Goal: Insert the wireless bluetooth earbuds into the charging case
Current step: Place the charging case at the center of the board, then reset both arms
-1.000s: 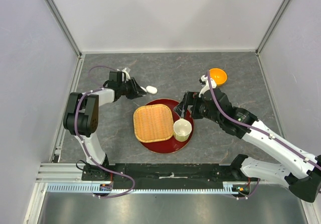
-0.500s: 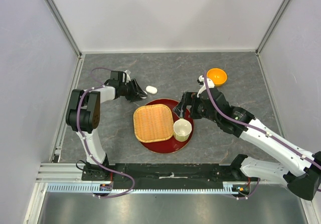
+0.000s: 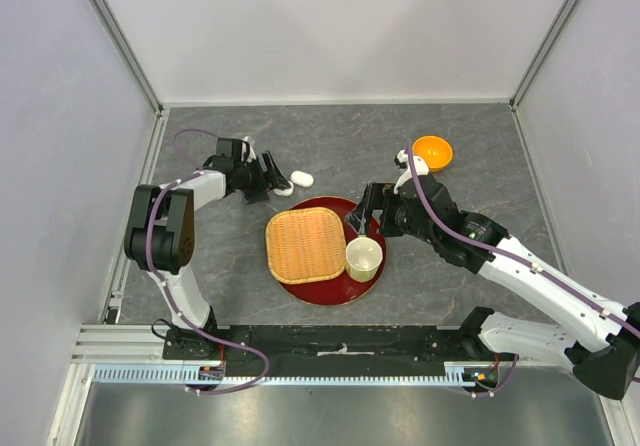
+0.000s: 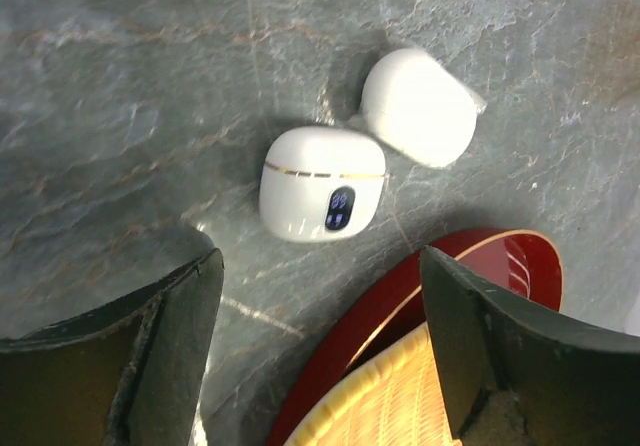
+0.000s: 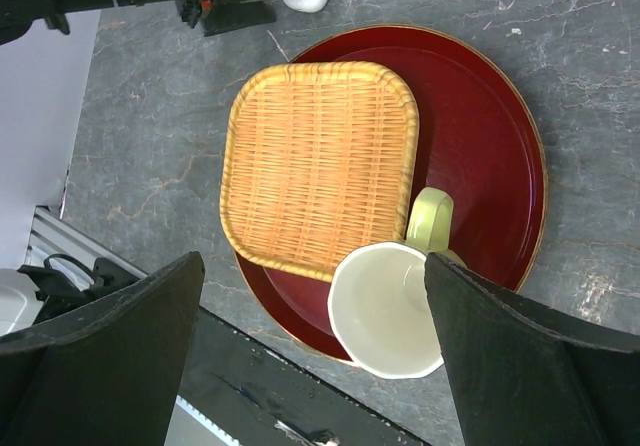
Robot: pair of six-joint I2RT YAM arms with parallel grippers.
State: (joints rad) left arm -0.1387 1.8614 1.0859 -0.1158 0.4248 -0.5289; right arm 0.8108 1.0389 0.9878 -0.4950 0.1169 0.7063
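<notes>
No wireless bluetooth earbuds show in any view. A closed white charging case point(image 4: 322, 184) with a gold seam and a blue light lies on the grey table, touching a second white pebble-shaped case point(image 4: 418, 106). From above, these cases point(image 3: 285, 188) point(image 3: 301, 178) sit just past the red tray's far left rim. My left gripper point(image 4: 320, 351) stands open just short of the nearer case, with nothing between its fingers. Over the cream cup point(image 5: 388, 309) my right gripper point(image 5: 315, 351) hangs wide open and empty; from above it point(image 3: 360, 224) is at the tray's right side.
A round red tray point(image 3: 372, 282) carries a square wicker basket point(image 3: 305, 244) and the cream cup point(image 3: 363, 257), which has a green handle point(image 5: 430, 218). An orange bowl point(image 3: 433, 151) stands at the back right. Side walls close in the table.
My left gripper has gone from shut to open, leaving a white case on the table beside the other one. The right arm has barely moved.
</notes>
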